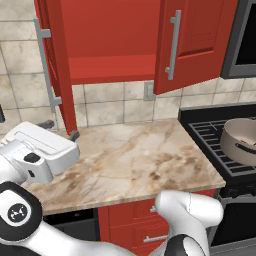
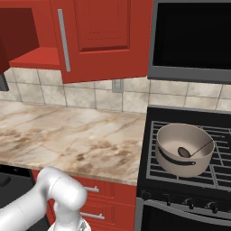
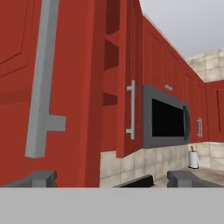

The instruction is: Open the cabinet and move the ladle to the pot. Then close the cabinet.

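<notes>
Ladle [image 2: 189, 151] is seen in pot [image 2: 184, 149] on stove, far right. Closing step is in hand: jaws spread, empty, beside left cabinet [image 1: 112, 40] door handle [image 3: 41, 83]. Next: door to be pushed shut w/ care.

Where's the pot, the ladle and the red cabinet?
pot [image 2: 173, 166], right base view, on its front outer wall.
ladle [image 2: 183, 152], right base view, on its dark bowl inside the pot.
cabinet [image 1: 112, 67], left base view, on its bare shelf.
</notes>
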Tool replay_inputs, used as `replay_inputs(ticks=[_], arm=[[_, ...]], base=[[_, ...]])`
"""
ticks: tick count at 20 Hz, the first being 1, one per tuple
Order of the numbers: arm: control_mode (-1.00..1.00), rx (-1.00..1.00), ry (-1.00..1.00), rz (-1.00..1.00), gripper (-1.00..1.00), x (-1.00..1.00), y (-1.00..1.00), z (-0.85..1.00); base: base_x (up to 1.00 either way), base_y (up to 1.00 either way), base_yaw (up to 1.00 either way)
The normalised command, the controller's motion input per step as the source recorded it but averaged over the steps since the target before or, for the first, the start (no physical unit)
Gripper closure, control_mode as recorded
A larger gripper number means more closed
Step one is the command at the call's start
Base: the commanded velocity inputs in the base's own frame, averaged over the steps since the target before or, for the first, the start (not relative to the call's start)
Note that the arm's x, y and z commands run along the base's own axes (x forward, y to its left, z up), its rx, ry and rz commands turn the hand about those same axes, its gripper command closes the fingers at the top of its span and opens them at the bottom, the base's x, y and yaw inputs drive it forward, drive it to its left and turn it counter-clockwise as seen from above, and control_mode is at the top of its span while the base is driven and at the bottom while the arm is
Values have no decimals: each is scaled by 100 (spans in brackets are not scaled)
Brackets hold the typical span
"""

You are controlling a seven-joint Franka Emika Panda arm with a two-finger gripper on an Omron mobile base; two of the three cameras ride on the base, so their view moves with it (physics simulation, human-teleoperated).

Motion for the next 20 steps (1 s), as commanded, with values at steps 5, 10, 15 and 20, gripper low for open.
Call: replay_inputs(ticks=[5, 10, 15, 20], arm=[[-100, 0, 0, -5, -100, 19, 0, 0], [-100, 0, 0, -4, -100, 22, 0, -5], [-100, 0, 0, -2, -100, 16, 0, -10], [-100, 0, 0, 0, -100, 13, 0, -8]], base=[[0, 0, 0], [0, 0, 0], [0, 0, 0], [0, 0, 0]])
